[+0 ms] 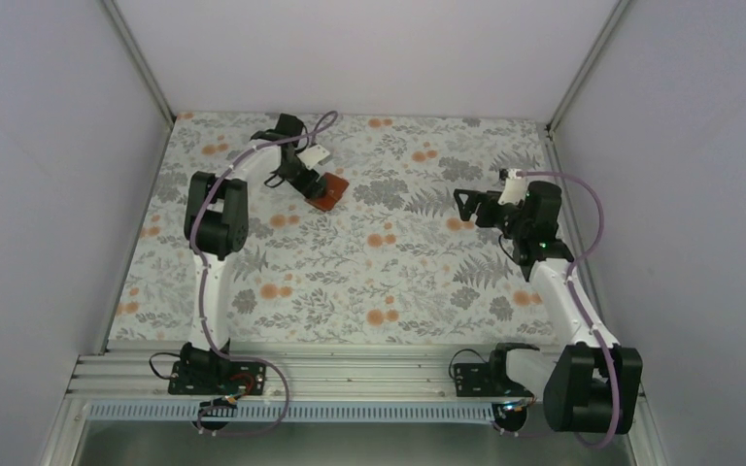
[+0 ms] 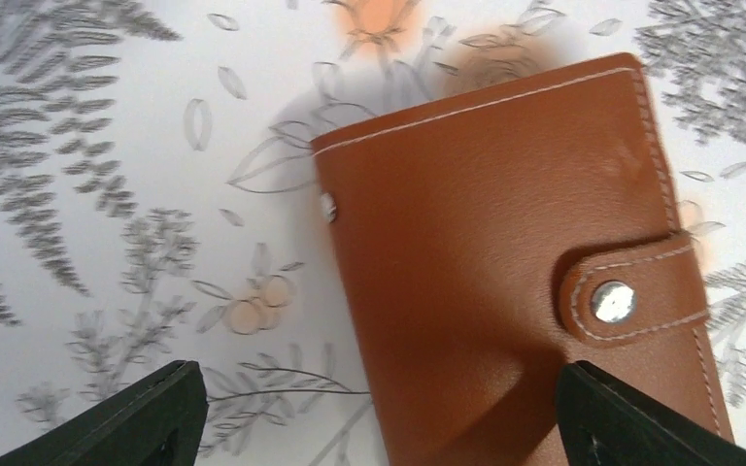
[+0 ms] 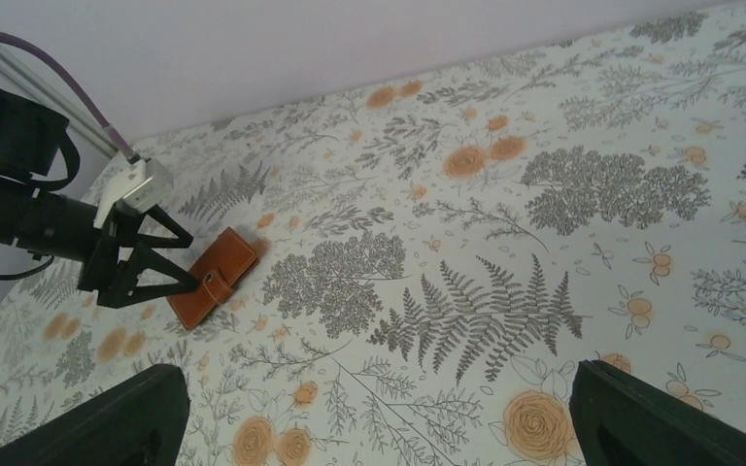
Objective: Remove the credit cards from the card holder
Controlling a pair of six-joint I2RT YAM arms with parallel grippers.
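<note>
Left gripper: fingers spread wide, grasping nothing, one above the holder, the other off it.
Card holder: closed, snap strap fastened, flat on the table toward 11 o'clock; no credit cards showed.
Handling: probably light, soft, smooth leather; pinch across its long edges, then lift the strap.
Right gripper: fingers apart, empty, toward 3 o'clock, well apart.

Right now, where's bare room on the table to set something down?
The table is bare between holder and right gripper, as is the near strip by the bases. Crowded only far left, where the open left gripper hangs over the holder.
</note>
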